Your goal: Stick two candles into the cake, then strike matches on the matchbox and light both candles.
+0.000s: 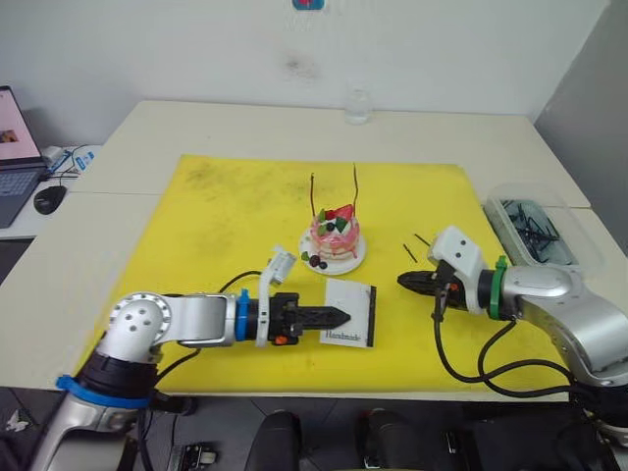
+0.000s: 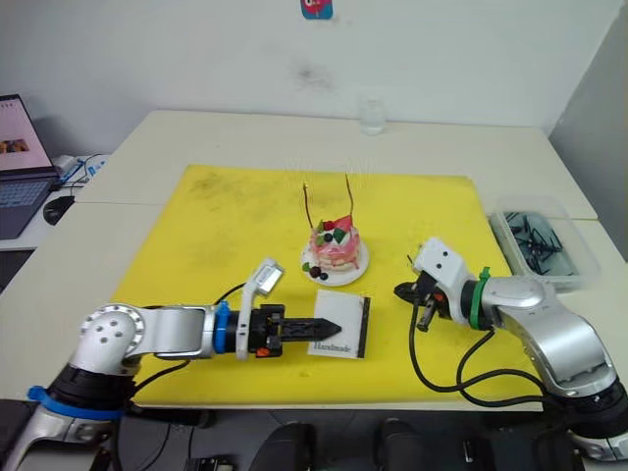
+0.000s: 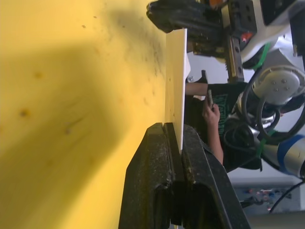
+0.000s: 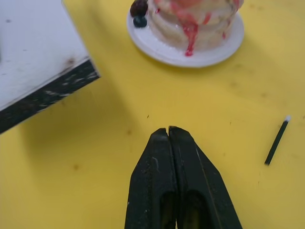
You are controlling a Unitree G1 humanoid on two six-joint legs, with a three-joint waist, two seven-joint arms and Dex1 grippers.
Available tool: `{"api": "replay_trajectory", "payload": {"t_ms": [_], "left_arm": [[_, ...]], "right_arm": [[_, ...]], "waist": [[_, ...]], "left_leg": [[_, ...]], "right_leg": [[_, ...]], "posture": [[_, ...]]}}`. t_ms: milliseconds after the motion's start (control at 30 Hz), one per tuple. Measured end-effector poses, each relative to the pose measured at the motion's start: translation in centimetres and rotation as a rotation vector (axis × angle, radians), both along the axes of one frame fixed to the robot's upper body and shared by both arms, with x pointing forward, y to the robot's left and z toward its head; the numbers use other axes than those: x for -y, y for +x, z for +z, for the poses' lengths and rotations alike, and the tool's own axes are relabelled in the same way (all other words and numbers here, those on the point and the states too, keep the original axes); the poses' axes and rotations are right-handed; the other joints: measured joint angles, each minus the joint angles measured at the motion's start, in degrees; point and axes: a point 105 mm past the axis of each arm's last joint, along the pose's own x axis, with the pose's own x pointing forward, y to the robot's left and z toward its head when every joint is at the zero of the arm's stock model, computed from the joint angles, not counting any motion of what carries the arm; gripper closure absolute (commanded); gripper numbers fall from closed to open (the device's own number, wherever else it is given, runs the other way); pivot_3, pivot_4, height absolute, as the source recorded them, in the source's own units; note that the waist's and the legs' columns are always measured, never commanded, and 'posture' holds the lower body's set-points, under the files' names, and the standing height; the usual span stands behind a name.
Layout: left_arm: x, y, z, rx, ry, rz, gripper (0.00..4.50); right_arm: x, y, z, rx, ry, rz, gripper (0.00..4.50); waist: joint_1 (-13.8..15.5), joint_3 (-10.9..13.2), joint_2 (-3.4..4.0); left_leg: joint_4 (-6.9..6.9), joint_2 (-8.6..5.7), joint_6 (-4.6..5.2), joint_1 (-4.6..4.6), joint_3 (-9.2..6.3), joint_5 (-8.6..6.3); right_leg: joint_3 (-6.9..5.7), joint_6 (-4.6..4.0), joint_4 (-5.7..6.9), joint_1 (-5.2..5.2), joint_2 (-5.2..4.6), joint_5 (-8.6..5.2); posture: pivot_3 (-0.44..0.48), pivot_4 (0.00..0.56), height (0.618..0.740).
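The pink cake [image 1: 334,236] sits on its white plate [image 4: 157,45] mid-mat, with two thin candles [image 1: 312,196] [image 1: 355,186] standing upright in it. Just in front lies the white matchbox [image 1: 350,312], black strip on its right edge. My left gripper [image 1: 339,316] is shut on the matchbox's left edge; the left wrist view shows the box [image 3: 175,81] pinched between the fingers. To the right of the box my right gripper [image 1: 402,281] is shut with nothing in it, low over the mat. Two matches [image 1: 409,252] [image 1: 422,238] lie loose behind it; one match [image 4: 277,147] shows in the right wrist view.
A yellow mat [image 1: 226,226] covers the table's middle. A clear bin [image 1: 538,231] of dark sticks stands at the right edge. A glass [image 1: 358,106] stands at the far side; a laptop [image 1: 15,147] and mouse [image 1: 49,199] are far left. A person's arm [image 3: 212,119] shows beyond the table.
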Motion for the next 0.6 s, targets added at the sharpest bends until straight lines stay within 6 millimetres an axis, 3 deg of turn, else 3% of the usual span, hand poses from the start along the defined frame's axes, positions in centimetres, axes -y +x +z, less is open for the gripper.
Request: {"api": "replay_trajectory", "payload": {"t_ms": [167,300,600], "left_arm": [[0.3,0.5,-2.4,-0.052,0.043,0.054,4.48],[0.3,0.5,-3.3,-0.057,0.066,0.068,4.48],[0.1,0.4,-3.4,-0.065,0.042,0.085,1.84]], "right_arm": [[-0.4,-0.7,-0.9,-0.032,0.008,0.019,4.50],[-1.5,-1.0,-1.6,-0.050,0.018,0.049,4.50],[-2.3,-1.1,-2.9,-0.071,0.003,0.085,4.50]], "waist": [[-0.06,0.00,0.00],[-0.04,0.00,0.00],[-0.06,0.00,0.00]], "left_leg": [[0.02,-0.01,0.00,0.00,0.01,0.00],[0.02,-0.02,-0.01,-0.02,0.02,0.00],[0.02,-0.02,0.00,-0.01,0.01,0.00]], "right_leg": [[0.02,0.00,0.03,0.00,0.05,0.00],[0.03,0.00,-0.01,0.00,0.03,0.00],[0.02,0.01,-0.02,0.01,0.01,0.00]], "posture": [[0.000,0.150,0.740],[0.000,0.150,0.740],[0.000,0.150,0.740]]}}
